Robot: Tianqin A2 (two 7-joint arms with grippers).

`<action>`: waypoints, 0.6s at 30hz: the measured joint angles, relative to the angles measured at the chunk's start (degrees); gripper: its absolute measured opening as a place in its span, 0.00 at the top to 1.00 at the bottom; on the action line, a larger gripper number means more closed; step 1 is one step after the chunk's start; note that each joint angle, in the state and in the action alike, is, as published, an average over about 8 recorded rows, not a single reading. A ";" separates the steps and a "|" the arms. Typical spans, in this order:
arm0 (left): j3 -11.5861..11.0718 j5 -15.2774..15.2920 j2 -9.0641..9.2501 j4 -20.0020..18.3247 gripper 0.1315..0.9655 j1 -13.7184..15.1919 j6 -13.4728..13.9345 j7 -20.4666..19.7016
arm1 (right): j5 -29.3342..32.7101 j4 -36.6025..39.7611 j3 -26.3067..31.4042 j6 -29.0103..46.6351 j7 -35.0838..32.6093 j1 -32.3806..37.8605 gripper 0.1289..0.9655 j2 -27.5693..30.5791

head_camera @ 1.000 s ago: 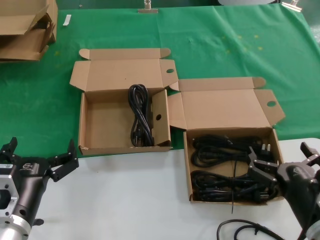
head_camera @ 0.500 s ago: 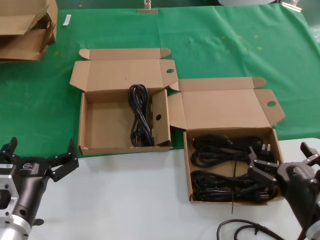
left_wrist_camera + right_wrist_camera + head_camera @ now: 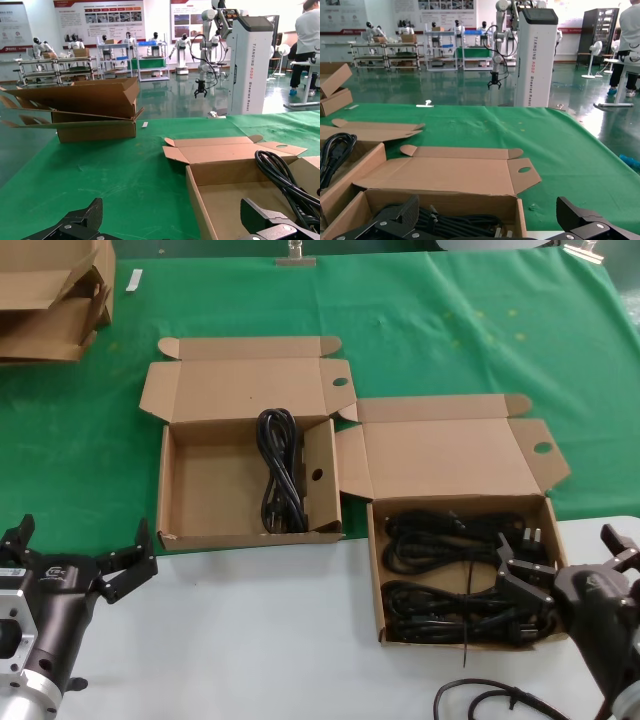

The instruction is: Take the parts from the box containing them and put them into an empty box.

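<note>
Faintly legible, "TIANQING" lettering on white cabinet (image 3: 248,60), behind open cardboard box (image 3: 235,187)

Wide bare floor in the left box (image 3: 210,485), with just one power cord (image 3: 278,480) lying against its right side. That side's tall holed flap (image 3: 318,472) stands upright and walls off any sideways way in from the right. Both lids lean back on the far side, so each box is open from above. The right box (image 3: 378,570) is crowded: cord bundles (image 3: 445,575) cover its floor. White bench (image 3: 260,640) lies open between the grippers.
</note>
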State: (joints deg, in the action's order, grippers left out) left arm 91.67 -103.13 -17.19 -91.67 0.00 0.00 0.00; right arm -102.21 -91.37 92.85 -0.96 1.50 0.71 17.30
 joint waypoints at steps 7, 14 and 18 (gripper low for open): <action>0.00 0.00 0.00 0.00 0.00 0.00 0.00 0.00 | 0.00 0.00 0.00 0.00 0.00 0.00 0.00 0.00; 0.00 0.00 0.00 0.00 0.00 0.00 0.00 0.00 | 0.00 0.00 0.00 0.00 0.00 0.00 0.00 0.00; 0.00 0.00 0.00 0.00 0.00 0.00 0.00 0.00 | 0.00 0.00 0.00 0.00 0.00 0.00 0.00 0.00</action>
State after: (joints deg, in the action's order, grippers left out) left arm 91.67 -103.13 -17.19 -91.67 0.00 0.00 0.00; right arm -102.21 -91.37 92.85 -0.96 1.50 0.71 17.30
